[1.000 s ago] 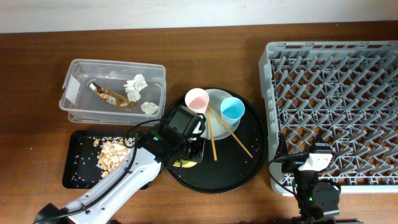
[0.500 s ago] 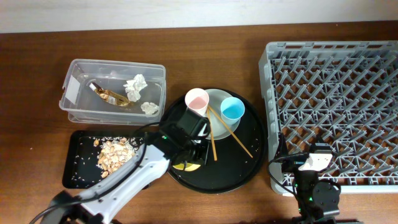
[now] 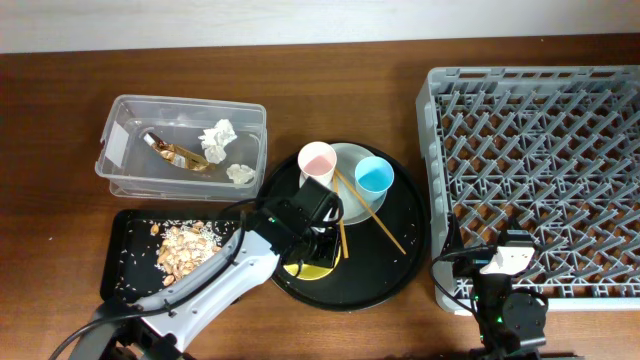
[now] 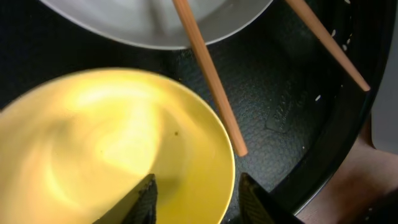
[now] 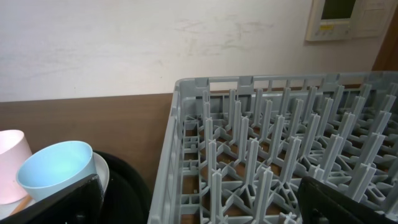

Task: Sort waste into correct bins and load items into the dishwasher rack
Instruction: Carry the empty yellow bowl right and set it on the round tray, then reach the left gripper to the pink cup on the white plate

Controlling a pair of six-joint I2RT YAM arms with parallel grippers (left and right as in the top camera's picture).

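My left tool (image 4: 198, 200) hangs spread over the bowl (image 4: 93, 143), a stretch of its rim between my fingers, unpinched. The bowl sits at the tray's (image 3: 400, 270) near-left edge. The rack (image 3: 540, 140) lies well off to the right, beside my spread right tool (image 5: 202, 202).

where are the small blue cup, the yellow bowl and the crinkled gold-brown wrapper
small blue cup (image 3: 374, 177), overhead view, inside of its open mouth
yellow bowl (image 4: 112, 143), left wrist view, middle of its inner surface
crinkled gold-brown wrapper (image 3: 180, 155), overhead view, middle of the strip
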